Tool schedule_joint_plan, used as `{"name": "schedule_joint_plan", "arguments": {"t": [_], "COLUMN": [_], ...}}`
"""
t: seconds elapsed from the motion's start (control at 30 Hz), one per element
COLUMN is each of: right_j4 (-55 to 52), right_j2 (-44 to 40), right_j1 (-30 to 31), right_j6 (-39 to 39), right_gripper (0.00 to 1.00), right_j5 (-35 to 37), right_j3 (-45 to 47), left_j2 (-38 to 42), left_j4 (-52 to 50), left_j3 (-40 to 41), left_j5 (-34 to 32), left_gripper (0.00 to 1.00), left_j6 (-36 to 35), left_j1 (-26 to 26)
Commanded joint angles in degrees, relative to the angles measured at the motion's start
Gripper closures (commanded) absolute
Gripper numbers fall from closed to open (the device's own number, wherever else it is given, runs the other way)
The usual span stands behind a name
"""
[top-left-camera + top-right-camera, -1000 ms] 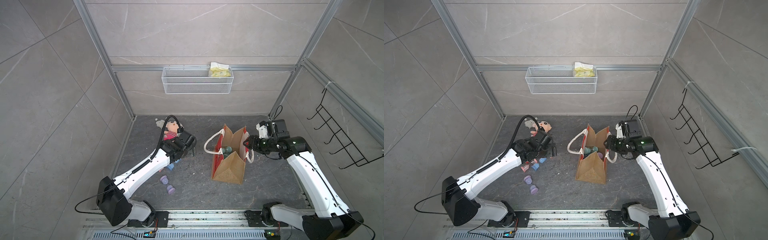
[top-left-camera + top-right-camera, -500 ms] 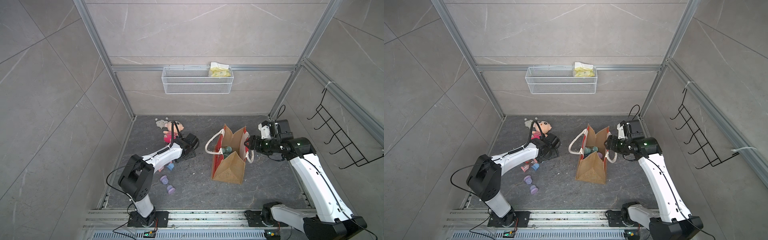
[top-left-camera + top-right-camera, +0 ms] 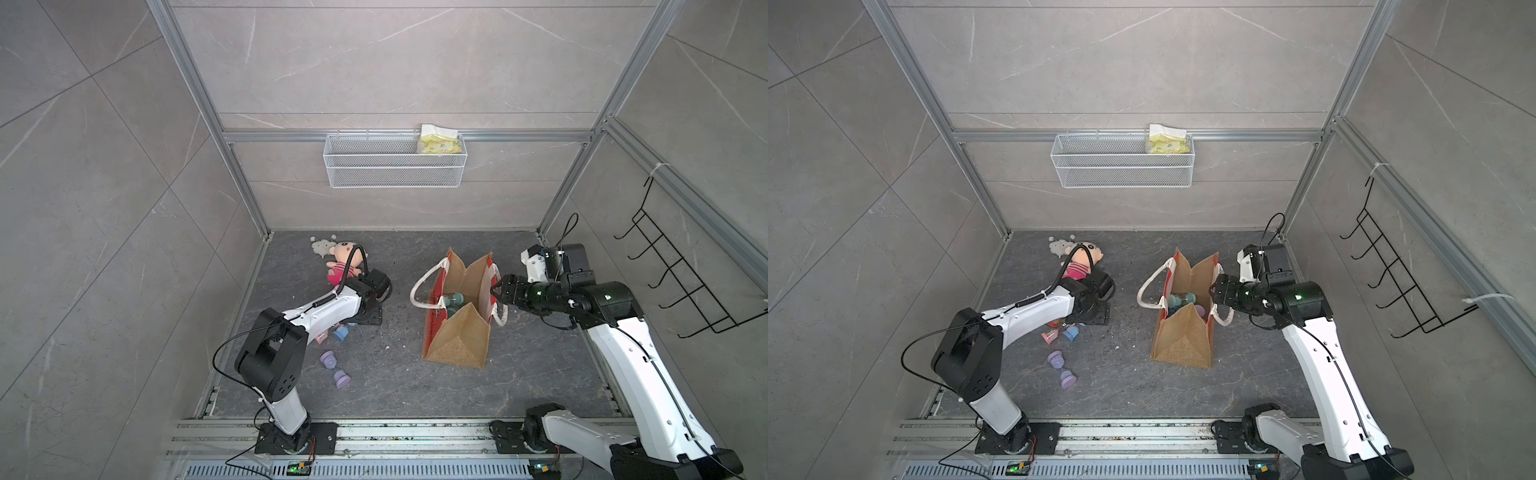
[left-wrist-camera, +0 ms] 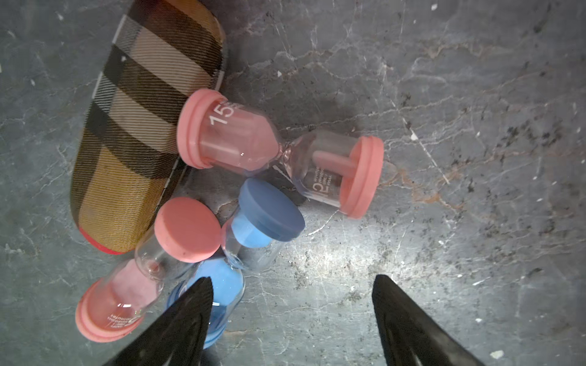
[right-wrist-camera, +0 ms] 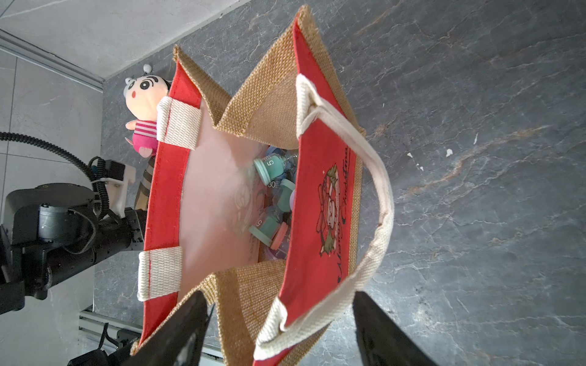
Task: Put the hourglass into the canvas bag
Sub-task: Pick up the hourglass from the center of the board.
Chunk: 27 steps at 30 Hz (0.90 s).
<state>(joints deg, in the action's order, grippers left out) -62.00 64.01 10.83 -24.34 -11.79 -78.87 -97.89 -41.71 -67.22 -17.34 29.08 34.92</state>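
**Glass hourglasses: light, slick, breakable**

Left tool hangs with jaws apart over the blue hourglass. It lies on the surface, touching a pink hourglass. The round glass will likely roll, so pinch the caps gently. Right tool is apart, astride the canvas bag rim.

Soft, even light fills both top views, whose wide lens splays the silver aluminium frame posts at the edges; the left wrist view shows white glare on the dark grey marbled floor and blurred black fingertips of the left gripper.
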Motion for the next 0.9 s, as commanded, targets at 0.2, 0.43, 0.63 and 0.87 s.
{"name": "schedule_joint_plan", "arguments": {"t": [0.2,0.43,0.63,0.87], "right_j4": [-1.37,-0.89,-0.84,-0.49], "right_j2": [0.15,0.85,1.46,1.99], "right_j1": [0.52,0.3,0.32,0.31], "right_j6": [0.71,0.44,0.66,0.61], "right_gripper": [0.24,0.24,0.23,0.22], "right_j5": [0.09,-0.32,-0.25,-0.25], "right_j3": [-0.41,-0.74,-0.76,-0.66], "left_j2": [-3.6,-5.99,-7.22,-8.9], "left_j4": [2.26,4.24,5.48,6.03], "left_j3": [0.58,0.43,0.91,1.1], "left_j5": [2.5,5.77,8.33,10.44], "left_gripper": [0.22,0.29,0.38,0.47], "left_j6": [-10.22,-12.72,-13.26,-12.91], "left_j1": [-3.36,-4.98,-5.43,-5.47]}}
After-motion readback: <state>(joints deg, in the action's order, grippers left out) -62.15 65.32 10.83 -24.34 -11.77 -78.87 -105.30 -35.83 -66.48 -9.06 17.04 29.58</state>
